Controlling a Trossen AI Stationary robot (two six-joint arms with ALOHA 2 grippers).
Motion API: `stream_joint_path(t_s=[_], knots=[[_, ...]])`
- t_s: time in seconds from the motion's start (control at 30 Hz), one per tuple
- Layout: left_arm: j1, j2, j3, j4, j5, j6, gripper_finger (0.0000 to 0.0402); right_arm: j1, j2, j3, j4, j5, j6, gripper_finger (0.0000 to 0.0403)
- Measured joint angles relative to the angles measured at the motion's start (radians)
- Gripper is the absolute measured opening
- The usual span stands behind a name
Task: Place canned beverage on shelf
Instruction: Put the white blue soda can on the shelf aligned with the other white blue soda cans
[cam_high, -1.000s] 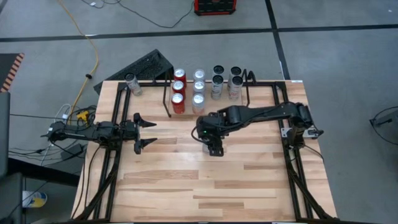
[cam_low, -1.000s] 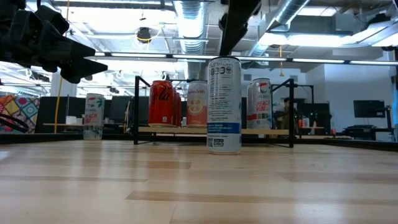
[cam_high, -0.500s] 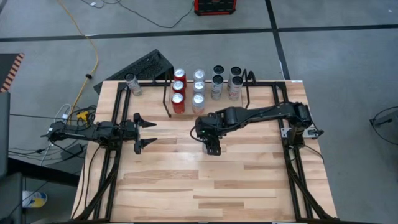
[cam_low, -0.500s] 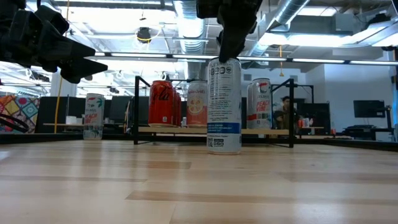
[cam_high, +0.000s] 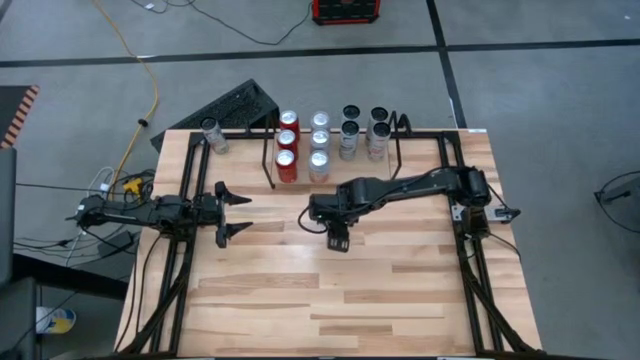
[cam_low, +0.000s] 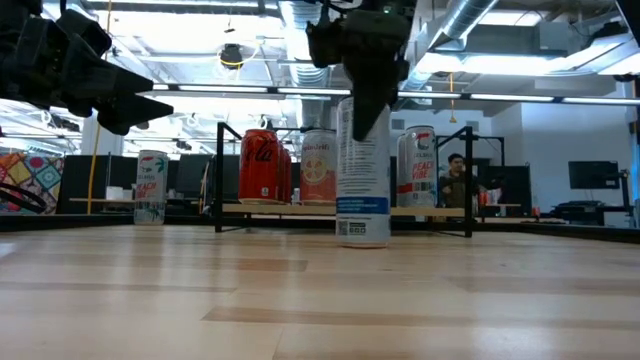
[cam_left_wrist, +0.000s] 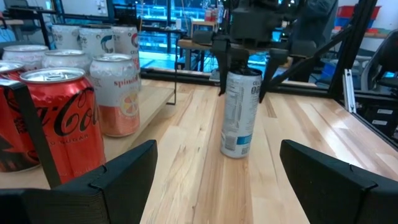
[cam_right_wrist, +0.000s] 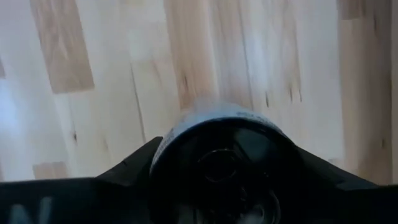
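pale wood table (cam_high: 300, 290), smooth satin; glossy metal cans (cam_left_wrist: 239, 112); thin black metal-rod shelf (cam_high: 268, 160).

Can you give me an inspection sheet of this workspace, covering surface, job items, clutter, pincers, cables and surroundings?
Surface: light wooden table, front half bare.
Job's things: tall white can stands upright on the table in front of the shelf; the shelf holds rows of red, pale and dark-topped cans.
Clutter: lone can at the far left corner, outside the shelf.
Pincers: right pincer is down over the white can's top, fingers on either side, grip not confirmed; left pincer open, waiting at the left, holding nothing.
Cables: yellow cable on the floor beyond the table.
Surroundings: grey floor, red box at far edge; a person behind the table.
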Motion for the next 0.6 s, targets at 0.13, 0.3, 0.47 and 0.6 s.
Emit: stream_joint_path(t_s=[0.13, 0.3, 0.47, 0.6], knots=[[0.000, 0.009, 0.000, 0.000, 0.000, 0.000, 0.0327, -0.007, -0.007, 0.000, -0.002, 0.000, 0.089, 0.0226], [0.000, 0.009, 0.000, 0.000, 0.000, 0.000, 0.0327, -0.014, -0.005, 0.045, -0.064, 0.006, 0.319, 0.0226], [0.000, 0.009, 0.000, 0.000, 0.000, 0.000, 0.0327, -0.026, -0.006, 0.077, -0.152, 0.057, 0.671, 0.0226], [0.000, 0.009, 0.000, 0.000, 0.000, 0.000, 0.0327, -0.039, -0.006, 0.077, -0.194, 0.105, 0.892, 0.0234]])
